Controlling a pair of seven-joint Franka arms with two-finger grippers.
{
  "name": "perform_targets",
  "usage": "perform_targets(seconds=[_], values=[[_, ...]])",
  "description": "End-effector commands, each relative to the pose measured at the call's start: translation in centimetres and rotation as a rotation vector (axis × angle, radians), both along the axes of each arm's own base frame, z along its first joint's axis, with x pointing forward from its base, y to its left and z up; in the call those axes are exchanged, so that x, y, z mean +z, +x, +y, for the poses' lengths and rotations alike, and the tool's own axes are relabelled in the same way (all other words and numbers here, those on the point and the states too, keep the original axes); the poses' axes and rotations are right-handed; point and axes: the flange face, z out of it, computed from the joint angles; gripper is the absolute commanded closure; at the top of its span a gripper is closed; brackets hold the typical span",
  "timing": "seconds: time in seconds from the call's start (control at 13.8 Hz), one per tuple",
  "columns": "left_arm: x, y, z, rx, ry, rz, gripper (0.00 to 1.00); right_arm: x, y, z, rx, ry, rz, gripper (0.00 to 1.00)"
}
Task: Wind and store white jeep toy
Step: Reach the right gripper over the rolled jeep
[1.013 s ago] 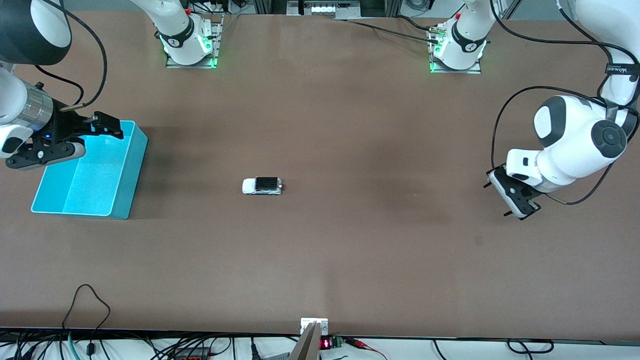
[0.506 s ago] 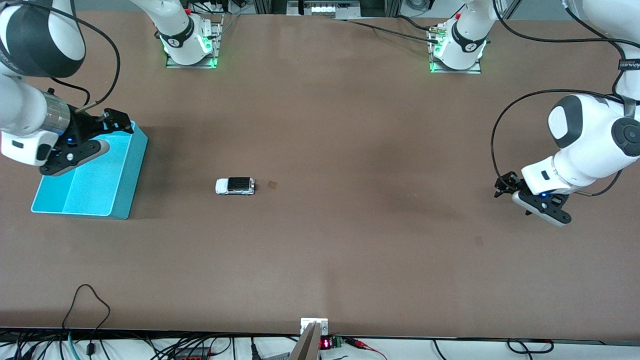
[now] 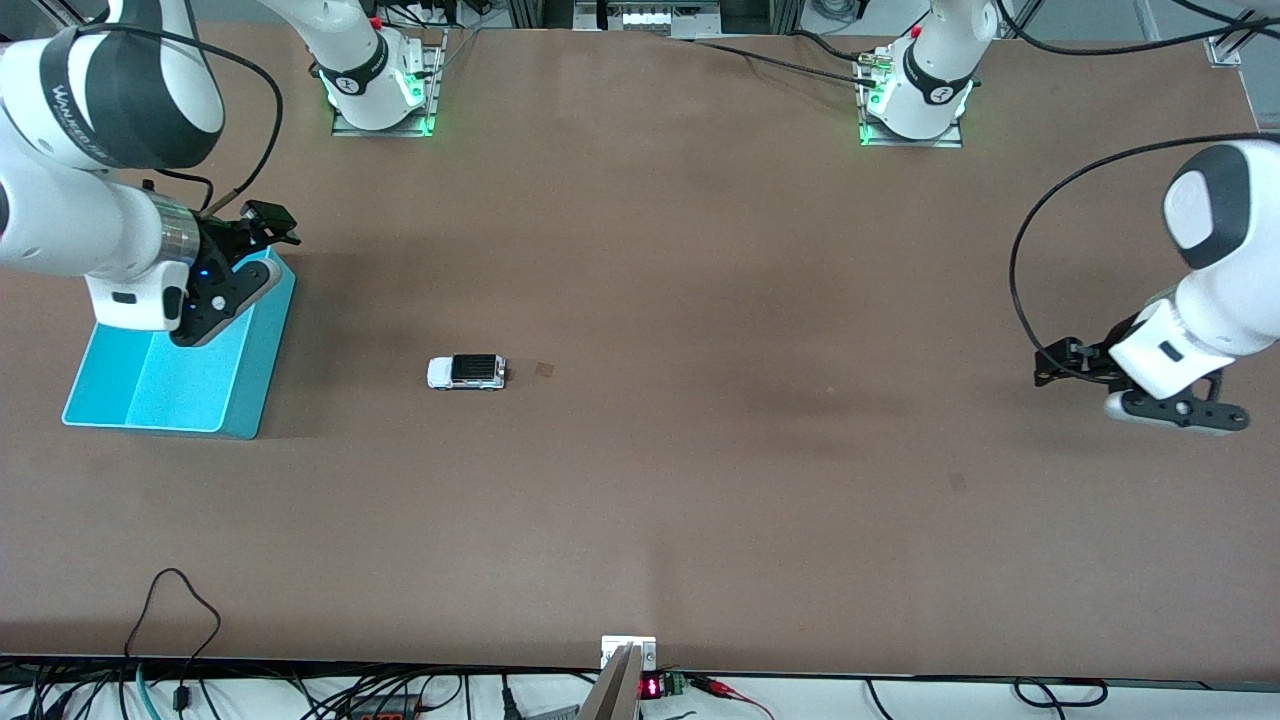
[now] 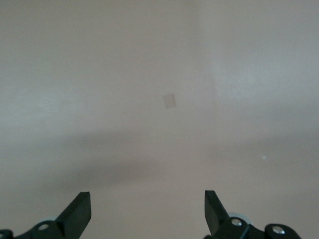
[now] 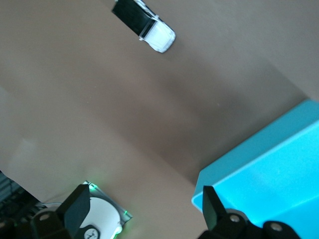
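— Grippers?
— Left gripper point(image 3: 1062, 362): spread wide, holding nothing, hovering above bare table point(image 3: 700, 480) at the left arm's end. Right gripper point(image 3: 268, 222): likewise parted and empty, poised over the upper corner of the cyan bin point(image 3: 190, 375).
— White jeep toy point(image 3: 467, 372)?
— Resting on the tabletop, wheels down, between bin and table centre, well apart from both grippers. Glossy white body, black rectangular roof panel.
— Surface?
— Flat, matte brown board with a small square mark point(image 3: 544, 370) near the toy. Bin smooth plastic, rectangular, open-topped.
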Motion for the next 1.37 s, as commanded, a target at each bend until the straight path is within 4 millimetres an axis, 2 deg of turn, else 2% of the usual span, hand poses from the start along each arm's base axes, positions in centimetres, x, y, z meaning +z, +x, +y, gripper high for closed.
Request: perform_targets(seconds=[0.0, 0.14, 0.22, 0.36, 0.51, 0.8, 1.01, 1.3], values=[[4.1, -0.8, -1.3, 0.113, 0.012, -0.016, 0.00, -1.0, -1.7, 4.1, 0.169, 0.033, -0.049, 0.00], [6.4, -1.8, -2.0, 0.116, 0.011, -0.031, 0.00, -2.2, -2.5, 7.2, 0.292, 0.034, -0.083, 0.00], [7.1, -2.3, -2.2, 0.121, -0.011, -0.026, 0.00, -3.1, -2.9, 8.0, 0.338, 0.041, -0.100, 0.00], [8.4, -3.1, -2.0, 0.143, -0.068, -0.015, 0.00, -5.4, -4.0, 9.5, 0.433, 0.072, -0.140, 0.00], [8.7, -3.1, -1.1, 0.144, -0.068, -0.005, 0.00, -7.8, -5.3, 11.5, 0.511, 0.083, -0.188, 0.00], [8.6, -2.8, -0.6, 0.156, -0.061, -0.005, 0.00, -12.3, -6.5, 12.2, 0.610, 0.113, -0.277, 0.00], [9.5, -3.6, -1.2, 0.142, -0.056, -0.006, 0.00, -14.4, -6.4, 13.3, 0.737, 0.104, -0.311, 0.00], [10.6, -5.8, -1.4, 0.145, -0.055, -0.015, 0.00, -18.8, -5.4, 14.9, 0.837, 0.163, -0.339, 0.00]])
